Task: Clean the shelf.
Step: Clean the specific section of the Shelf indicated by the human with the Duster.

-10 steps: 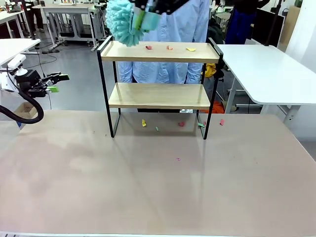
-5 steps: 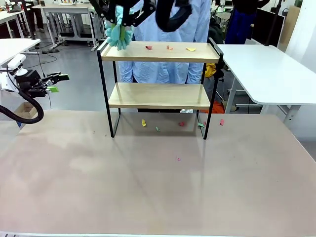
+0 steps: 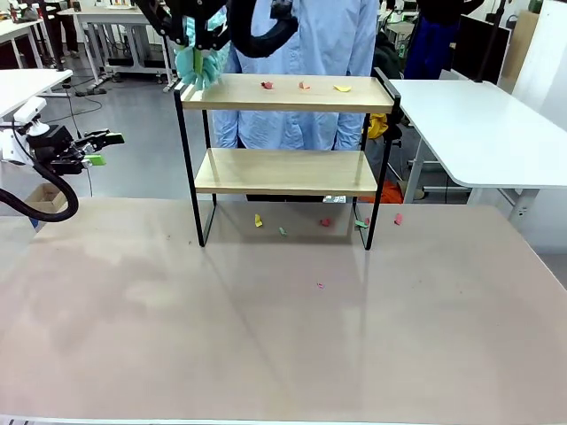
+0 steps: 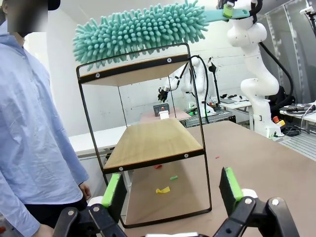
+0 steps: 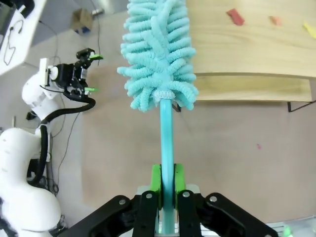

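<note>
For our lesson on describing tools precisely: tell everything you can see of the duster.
The duster has a long fluffy head of soft teal strands on a flat teal handle. The right gripper holds the handle, jaws shut on it between green pads. The head lies roughly level over the left end of the shelf, above its raised rail; whether it touches there is unclear.

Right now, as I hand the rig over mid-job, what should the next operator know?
Right claw: shut on the teal duster by its handle, head over the shelf top's left end.
Left claw: open, empty, off to the left, apart from the shelf.
Done: lower board looks bare.
Left: three scraps on the top board, not yet swept; more scraps on the table beneath.
</note>
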Robot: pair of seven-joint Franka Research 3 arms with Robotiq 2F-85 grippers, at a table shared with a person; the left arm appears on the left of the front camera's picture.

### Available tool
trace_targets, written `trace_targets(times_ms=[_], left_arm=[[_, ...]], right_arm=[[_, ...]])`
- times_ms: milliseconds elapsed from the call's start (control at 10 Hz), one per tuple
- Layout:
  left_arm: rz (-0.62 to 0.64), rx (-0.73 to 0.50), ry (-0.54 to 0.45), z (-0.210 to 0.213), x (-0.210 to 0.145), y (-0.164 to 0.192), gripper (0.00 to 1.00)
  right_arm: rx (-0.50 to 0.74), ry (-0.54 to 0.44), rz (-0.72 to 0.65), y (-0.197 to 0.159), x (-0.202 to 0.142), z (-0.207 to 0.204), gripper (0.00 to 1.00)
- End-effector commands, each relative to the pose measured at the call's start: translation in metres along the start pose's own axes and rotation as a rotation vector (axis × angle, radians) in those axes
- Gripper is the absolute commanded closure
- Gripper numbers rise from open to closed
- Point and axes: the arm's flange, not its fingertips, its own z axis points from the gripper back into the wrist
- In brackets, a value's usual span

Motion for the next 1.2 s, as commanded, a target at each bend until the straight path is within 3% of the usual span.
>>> trace_targets(times_ms=[0, 400, 500, 900, 1100], left_arm=[[-0.016, -0.009, 0.009, 0.000, 0.002, -0.001, 0.00], [-0.016, -0.009, 0.009, 0.000, 0.002, -0.001, 0.00], [-0.016, -0.009, 0.009, 0.000, 0.002, -0.001, 0.00], [-0.016, -0.009, 0.009, 0.000, 0.002, -0.001, 0.00], [-0.016, -0.009, 0.009, 0.000, 0.002, -0.001, 0.00]], right_arm=[[-0.018, 0.008, -0.036, 0.019, 0.010, -0.003, 0.87], [-0.068, 0.072, -0.027, 0.011, 0.007, -0.027, 0.87], [-0.017, 0.108, 0.010, 0.012, 0.001, -0.020, 0.87], [-0.056, 0.068, -0.004, 0.002, 0.002, -0.036, 0.87], [-0.079, 0.112, -0.020, -0.013, 0.007, -0.040, 0.87]])
